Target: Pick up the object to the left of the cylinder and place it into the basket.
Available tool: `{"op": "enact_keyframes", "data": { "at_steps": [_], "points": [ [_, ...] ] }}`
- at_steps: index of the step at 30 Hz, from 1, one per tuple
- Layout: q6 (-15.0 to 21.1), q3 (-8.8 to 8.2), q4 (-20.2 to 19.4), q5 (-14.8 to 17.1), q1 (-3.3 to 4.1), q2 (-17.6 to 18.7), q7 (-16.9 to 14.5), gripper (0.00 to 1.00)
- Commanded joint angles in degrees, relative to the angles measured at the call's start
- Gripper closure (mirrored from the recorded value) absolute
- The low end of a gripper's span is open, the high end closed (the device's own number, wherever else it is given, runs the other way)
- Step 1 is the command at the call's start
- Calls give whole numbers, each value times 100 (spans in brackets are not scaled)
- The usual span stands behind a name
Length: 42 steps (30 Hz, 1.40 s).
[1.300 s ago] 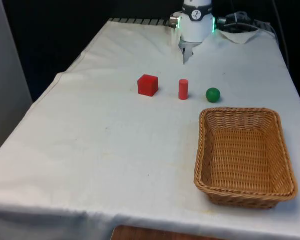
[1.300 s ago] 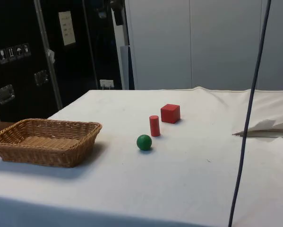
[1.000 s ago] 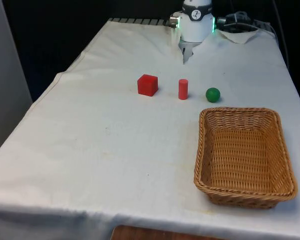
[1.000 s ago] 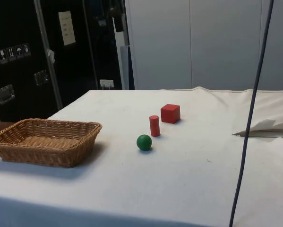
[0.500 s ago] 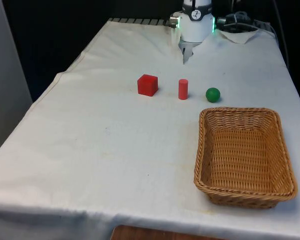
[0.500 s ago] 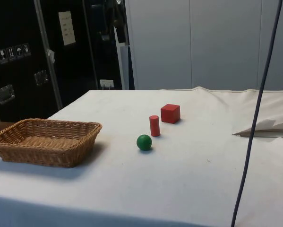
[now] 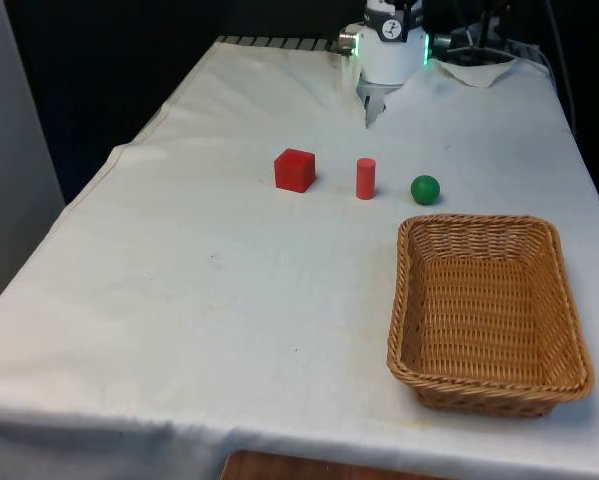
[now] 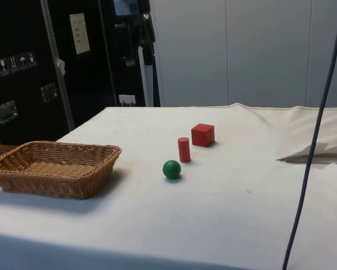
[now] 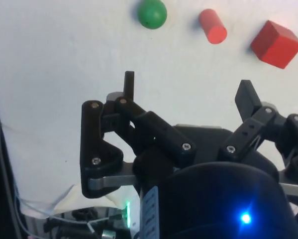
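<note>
Gripper point(image 9: 188, 89) with fingers point(image 9: 129, 84) spread wide, nothing between them, touching nothing, high above the white cloth point(image 7: 229, 300). Red cube point(image 7: 295, 170) resting on the cloth at centre of the front view, to the front view's left of the upright red cylinder point(image 7: 365, 178), apart from it; green ball point(image 7: 425, 189) to the cylinder's right in the same row. Wicker basket point(image 7: 489, 385) at lower right of the front view, near the ball, not touching it.

White-clothed table point(image 7: 229, 300), red cube point(image 7: 295, 170), red cylinder point(image 7: 366, 179), green ball point(image 7: 425, 189), wicker basket point(image 7: 569, 340) resting directly on it
</note>
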Motion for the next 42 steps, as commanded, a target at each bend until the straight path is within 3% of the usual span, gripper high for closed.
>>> {"op": "enact_keyframes", "data": {
  "at_steps": [1, 3, 4, 11, 21, 22, 24, 30, 31, 42],
  "points": [
    [172, 23, -120, -103, 11, -52, 115, 0],
    [281, 52, -212, -126, 11, -63, 155, 0],
    [172, 46, -149, -40, 0, -23, 74, 0],
    [751, 109, -567, -178, 6, -57, 246, 0],
    [1404, 115, -1008, -178, -6, 6, 246, 0],
    [1255, 120, -951, -115, 0, -11, 195, 0],
    [1610, 115, -1146, -172, -6, 40, 235, 0],
    [2086, 103, -1432, -160, -29, 138, 195, 0],
    [1971, 115, -1387, -115, -17, 126, 178, 0],
    [2813, 86, -1822, -132, -92, 367, 115, 0]
  ]
}}
